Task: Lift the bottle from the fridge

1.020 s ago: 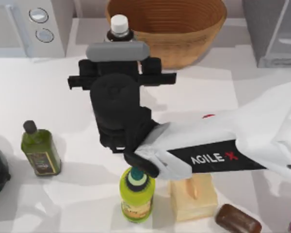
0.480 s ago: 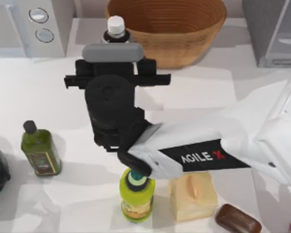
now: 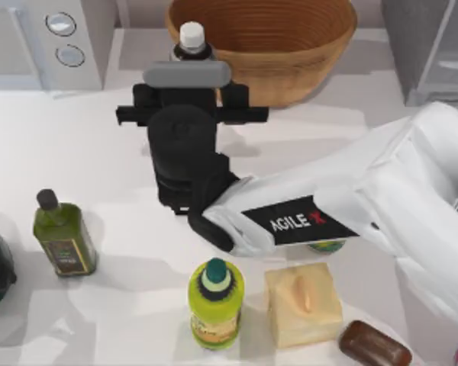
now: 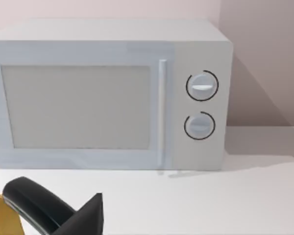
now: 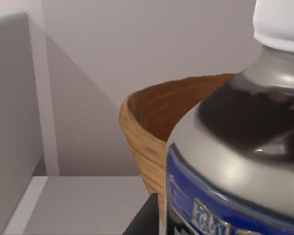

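Note:
A dark bottle with a white cap and a blue label stands upright just left of the wicker basket, near the back of the table. My right gripper reaches across from the right and sits around the bottle's body, shut on it, with its fingers hidden under the wrist. In the right wrist view the bottle looms very close. The fridge, dark grey with a paler frame, stands at the back right corner, well apart from the bottle.
A white microwave with two knobs sits back left, and my left wrist camera faces this microwave. A wicker basket is at back centre. In front stand an olive bottle, a yellow-green bottle, a tan block and a brown bar.
My right gripper and the bottle shifted slightly left together, then back right and a little toward the table's back. The forearm swung left and toward the table's back.

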Robot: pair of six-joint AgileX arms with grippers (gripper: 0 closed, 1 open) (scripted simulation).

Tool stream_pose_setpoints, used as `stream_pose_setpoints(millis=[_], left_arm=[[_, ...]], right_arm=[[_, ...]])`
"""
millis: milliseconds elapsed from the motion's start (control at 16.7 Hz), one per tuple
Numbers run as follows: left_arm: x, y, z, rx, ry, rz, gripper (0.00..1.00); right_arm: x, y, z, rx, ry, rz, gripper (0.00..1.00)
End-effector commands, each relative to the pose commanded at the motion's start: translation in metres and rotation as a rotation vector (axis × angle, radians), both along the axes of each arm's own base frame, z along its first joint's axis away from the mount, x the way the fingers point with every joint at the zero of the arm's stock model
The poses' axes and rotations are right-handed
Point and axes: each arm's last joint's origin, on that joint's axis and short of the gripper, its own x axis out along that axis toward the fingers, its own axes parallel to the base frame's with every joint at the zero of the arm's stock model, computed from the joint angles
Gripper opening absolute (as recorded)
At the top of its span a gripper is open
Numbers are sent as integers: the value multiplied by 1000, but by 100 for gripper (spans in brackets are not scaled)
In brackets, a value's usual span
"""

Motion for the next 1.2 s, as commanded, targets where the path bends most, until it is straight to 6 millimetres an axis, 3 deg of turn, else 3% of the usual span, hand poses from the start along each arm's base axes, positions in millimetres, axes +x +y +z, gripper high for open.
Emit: stream_pose_setpoints(millis=[300, 1080, 1200], left_arm=[[0, 0, 0, 0, 0, 0, 100], [0, 0, 0, 0, 0, 0, 100], [0, 0, 0, 0, 0, 0, 100]], right_arm=[[-5, 6, -8, -11, 8, 21, 0], [-5, 6, -8, -11, 8, 21, 98], [-5, 6, -8, -11, 8, 21, 100]])
